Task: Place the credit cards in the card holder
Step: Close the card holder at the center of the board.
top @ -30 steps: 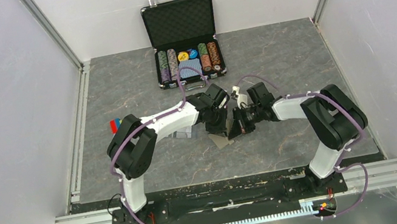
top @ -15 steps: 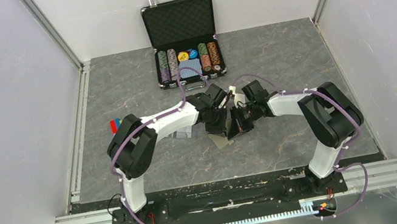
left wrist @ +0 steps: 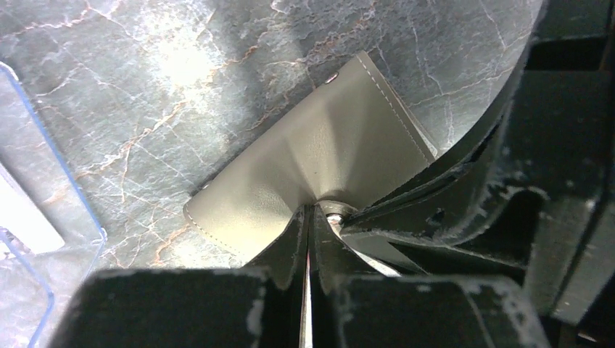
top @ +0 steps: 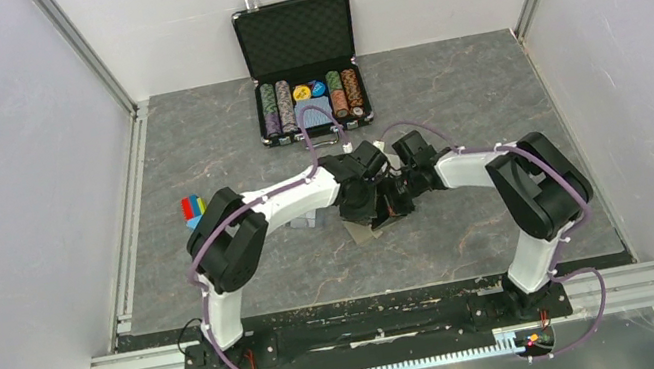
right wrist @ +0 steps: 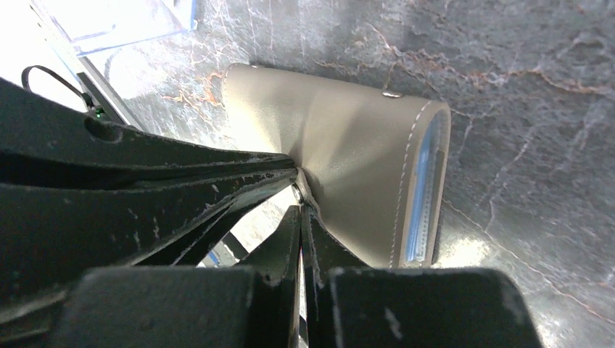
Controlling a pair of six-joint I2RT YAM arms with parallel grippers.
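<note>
Both arms have shifted a little toward each other since the earlier frame, their wrists drawn closer together over the card holder (left wrist: 319, 152). It lies near the middle of the grey marbled surface, its taupe cover puckered up to a point beside a small metal snap. The left claw (left wrist: 310, 214) is closed, pinching that raised fold. The right claw (right wrist: 300, 199) is also closed and nips the cover at the same spot from the opposite side. Light blue lining shows along one open edge. A clear sleeve (left wrist: 29, 217) lies just beside the holder; the open poker chip case (top: 300, 67) stands well behind.
</note>
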